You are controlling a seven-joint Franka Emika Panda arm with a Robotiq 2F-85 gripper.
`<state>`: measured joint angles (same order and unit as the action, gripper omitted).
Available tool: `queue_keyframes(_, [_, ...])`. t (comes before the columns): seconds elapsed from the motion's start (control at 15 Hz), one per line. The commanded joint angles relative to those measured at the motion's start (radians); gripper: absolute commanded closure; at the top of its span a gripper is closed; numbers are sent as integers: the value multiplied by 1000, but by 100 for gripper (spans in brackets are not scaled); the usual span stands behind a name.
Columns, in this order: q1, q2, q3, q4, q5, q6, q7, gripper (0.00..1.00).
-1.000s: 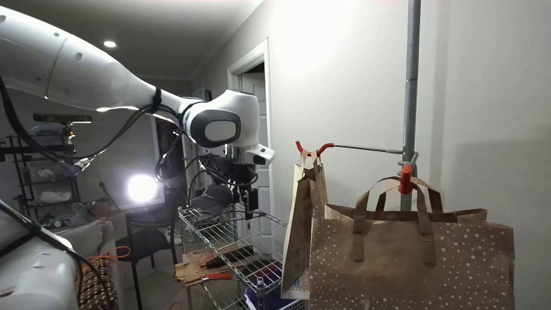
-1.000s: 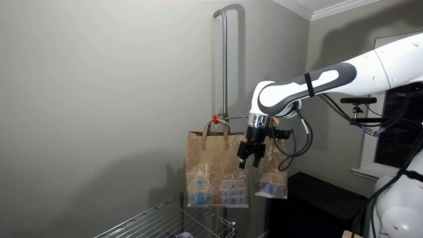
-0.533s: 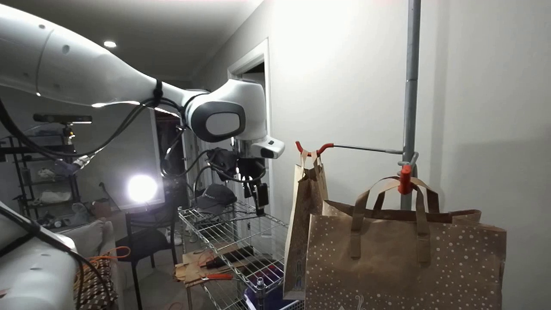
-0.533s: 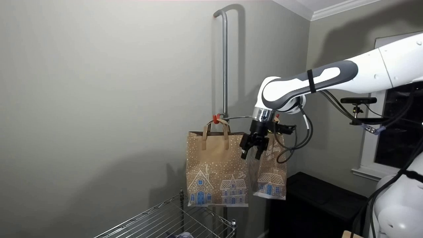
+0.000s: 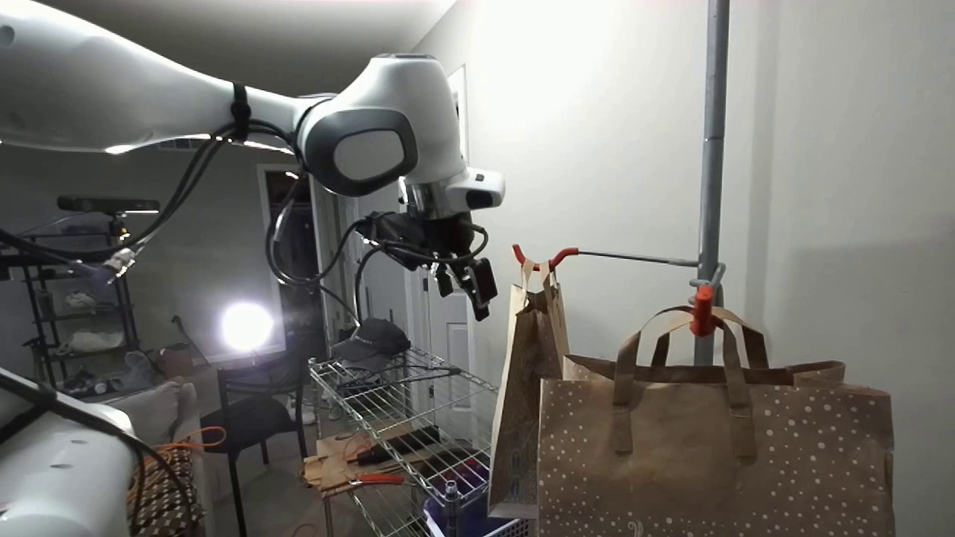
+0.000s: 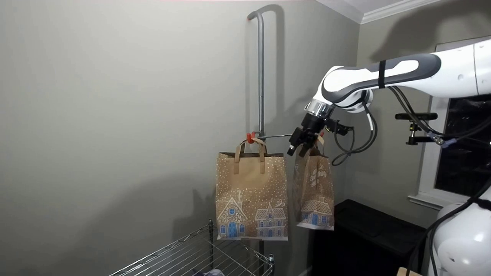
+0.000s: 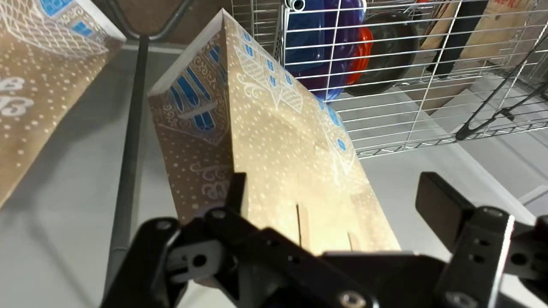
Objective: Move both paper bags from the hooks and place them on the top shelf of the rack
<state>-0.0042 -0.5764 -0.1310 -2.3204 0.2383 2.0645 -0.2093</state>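
Paper bags (image 6: 251,191) on hooks (image 5: 701,310), fingers (image 7: 442,209) apart

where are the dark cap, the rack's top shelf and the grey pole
Dark cap (image 5: 382,335), in an exterior view: its crown.
Top shelf (image 6: 168,247), in an exterior view: its edge.
Grey pole (image 6: 261,76), in an exterior view: upright stretch.

Place: a home, by the look of it
Seating: pale sofa (image 5: 153,415), checked throw (image 5: 160,507), black chair (image 5: 256,426)
Door (image 5: 456,337): pale, panelled
Window (image 6: 464,166): dark glass, white sill (image 6: 424,201)
Ceiling (image 5: 358,22): crown moulding (image 6: 399,8) where it meets the wall (image 6: 115,96)
Shelves (image 5: 93,315): black, far back, holding odds and ends
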Motion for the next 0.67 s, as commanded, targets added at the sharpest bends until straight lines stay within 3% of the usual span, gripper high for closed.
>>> queue_keyframes(0.0, [40,-20,-23,1,-23,37,-160,0])
queue_keyframes(0.13, [57,-22,-40,2,-34,58,-252,0])
queue_keyframes(0.2, [40,-15,-22,11,-20,22,-162,0])
queue_keyframes(0.6, [43,-14,-26,12,-19,24,-171,0])
